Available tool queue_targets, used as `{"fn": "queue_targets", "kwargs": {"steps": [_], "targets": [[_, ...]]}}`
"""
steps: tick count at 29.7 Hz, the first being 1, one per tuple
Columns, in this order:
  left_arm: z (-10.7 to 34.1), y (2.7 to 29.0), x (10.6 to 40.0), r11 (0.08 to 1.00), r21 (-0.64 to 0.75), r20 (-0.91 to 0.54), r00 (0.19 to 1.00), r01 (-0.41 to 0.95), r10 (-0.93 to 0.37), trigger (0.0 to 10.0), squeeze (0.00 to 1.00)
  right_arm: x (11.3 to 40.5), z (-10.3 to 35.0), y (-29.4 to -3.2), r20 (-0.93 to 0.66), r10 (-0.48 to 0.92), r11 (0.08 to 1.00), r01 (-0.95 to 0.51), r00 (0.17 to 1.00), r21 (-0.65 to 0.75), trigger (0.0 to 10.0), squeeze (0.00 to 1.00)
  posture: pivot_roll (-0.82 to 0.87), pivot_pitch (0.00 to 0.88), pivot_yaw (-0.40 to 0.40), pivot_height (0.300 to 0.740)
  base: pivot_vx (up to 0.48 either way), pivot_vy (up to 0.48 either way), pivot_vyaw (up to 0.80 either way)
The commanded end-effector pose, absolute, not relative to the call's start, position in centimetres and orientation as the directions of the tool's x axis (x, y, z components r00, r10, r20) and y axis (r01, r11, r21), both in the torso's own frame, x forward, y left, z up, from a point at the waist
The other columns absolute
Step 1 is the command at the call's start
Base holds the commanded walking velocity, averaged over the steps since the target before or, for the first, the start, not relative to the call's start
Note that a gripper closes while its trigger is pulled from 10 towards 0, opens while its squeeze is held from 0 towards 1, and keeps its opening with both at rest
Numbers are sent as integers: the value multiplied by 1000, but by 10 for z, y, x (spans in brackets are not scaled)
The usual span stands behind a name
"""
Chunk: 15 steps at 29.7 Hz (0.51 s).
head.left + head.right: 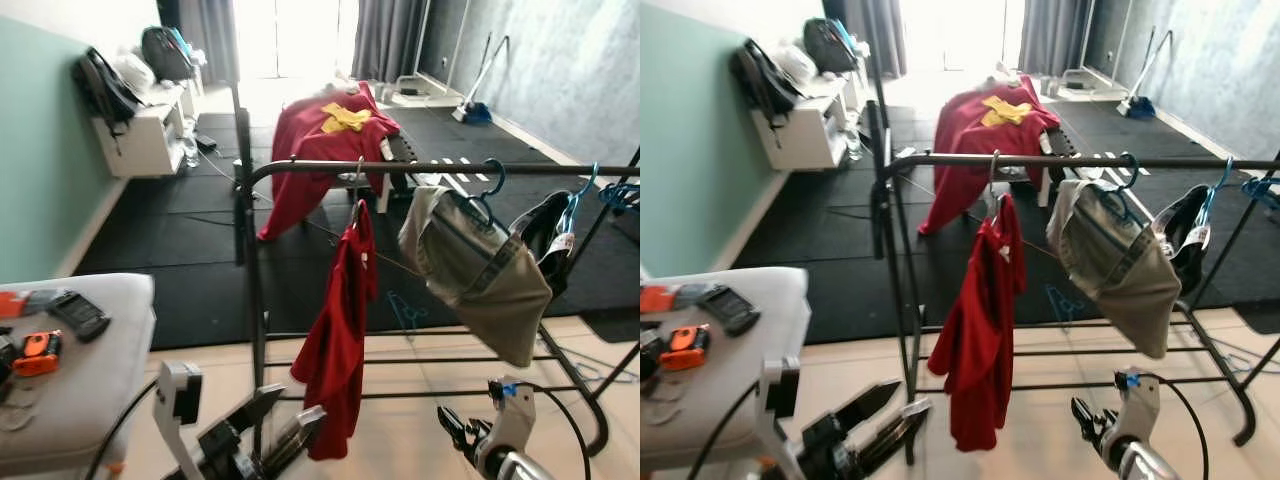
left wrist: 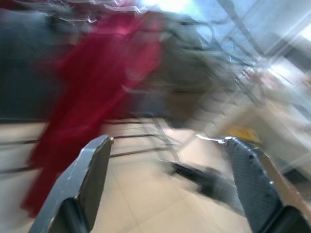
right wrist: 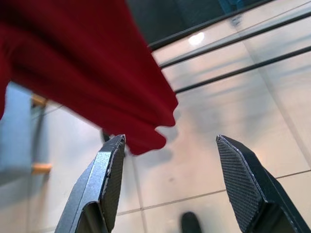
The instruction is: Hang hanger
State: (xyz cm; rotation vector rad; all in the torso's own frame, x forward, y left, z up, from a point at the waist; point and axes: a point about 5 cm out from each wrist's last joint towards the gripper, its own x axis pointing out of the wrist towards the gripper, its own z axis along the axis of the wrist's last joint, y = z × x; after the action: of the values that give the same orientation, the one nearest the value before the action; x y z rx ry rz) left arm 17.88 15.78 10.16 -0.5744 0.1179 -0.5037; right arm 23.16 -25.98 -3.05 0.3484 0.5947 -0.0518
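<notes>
Left gripper (image 1: 262,432) wide | right gripper (image 3: 167,187) wide | red shirt (image 1: 340,345) on rack (image 1: 420,168) | tile floor (image 1: 410,430), seemingly bare

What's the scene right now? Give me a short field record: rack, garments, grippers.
rack: black clothes rack, top rail across the view
red shirt: red shirt hanging from the rail on a hanger
grey garment: grey garment on a blue hanger, to the right of the red shirt
left gripper: left gripper low, open, nothing held
right gripper: right gripper low, open, nothing held
</notes>
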Motion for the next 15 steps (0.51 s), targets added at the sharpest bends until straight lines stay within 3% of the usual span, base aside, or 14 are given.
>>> {"fn": "queue_targets", "kwargs": {"steps": [1, 3, 4, 6, 15], "targets": [[75, 180, 184, 799, -548, -64, 941, 245, -333, 10000, 0, 232, -30, -260, -564, 54, 943, 144, 824, 301, 10000, 0, -47, 0, -7, 740, 255, -401, 0], [75, 180, 184, 799, -548, -64, 941, 245, -333, 10000, 0, 232, -30, -260, -564, 54, 943, 144, 824, 301, 10000, 0, -47, 0, -7, 740, 255, -401, 0], [30, 196, 186, 829, -559, -204, 965, 25, -167, 10000, 0, 232, -30, -260, -565, 54, 943, 144, 823, 299, 10000, 0, -58, 0, -10, 740, 266, -398, 0], [10, 192, 181, 819, -572, -272, 951, -39, -145, 10000, 0, 232, -31, -260, -567, 54, 943, 144, 822, 299, 10000, 0, -57, 0, -10, 740, 263, -399, 0], [-4, 187, 175, 806, -587, -324, 934, -75, -150, 10000, 0, 232, -31, -260, -567, 53, 943, 145, 822, 298, 10000, 0, -58, 0, -9, 740, 262, -399, 0]]}}
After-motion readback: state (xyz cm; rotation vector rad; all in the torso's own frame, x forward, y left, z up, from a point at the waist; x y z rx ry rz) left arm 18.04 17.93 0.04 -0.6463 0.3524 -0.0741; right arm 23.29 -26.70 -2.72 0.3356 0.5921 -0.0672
